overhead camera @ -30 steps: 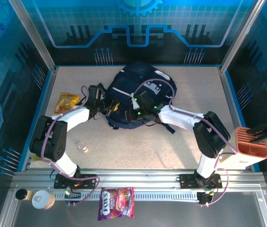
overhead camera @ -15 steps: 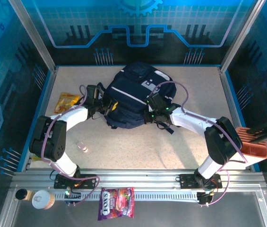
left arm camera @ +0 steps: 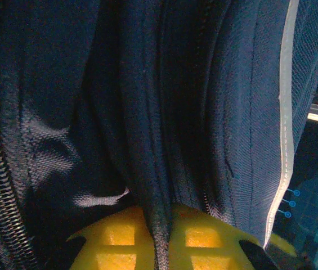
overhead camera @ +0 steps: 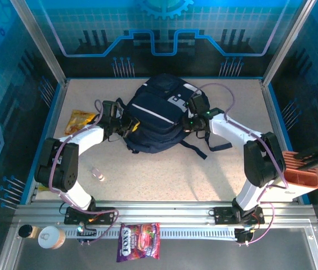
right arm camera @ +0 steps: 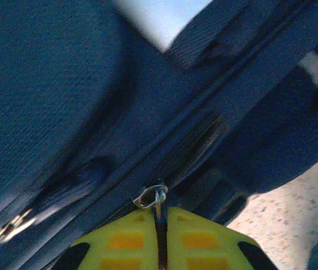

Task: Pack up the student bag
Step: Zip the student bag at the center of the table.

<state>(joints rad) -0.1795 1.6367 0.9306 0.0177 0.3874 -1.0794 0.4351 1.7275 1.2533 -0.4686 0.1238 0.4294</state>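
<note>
Toward far edge of tabletop (overhead camera: 147, 174): left fingers (left arm camera: 181, 225) pinching student bag (overhead camera: 159, 118) fabric, right fingers (right arm camera: 170, 219) clamped on zipper pull (right arm camera: 154, 197). Risk: pull slipping free, bunched cloth jamming zipper.

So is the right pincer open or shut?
Shut: the right pincer pinches the metal zipper pull of the student bag, yellow fingers together.

left gripper (overhead camera: 128, 125) tips hidden in student bag (overhead camera: 161, 109), tiny clear item (overhead camera: 97, 174) unidentifiable

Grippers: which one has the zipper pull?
The right gripper: it pinches the metal zipper pull. The left gripper pinches only a fold of the student bag.
</note>
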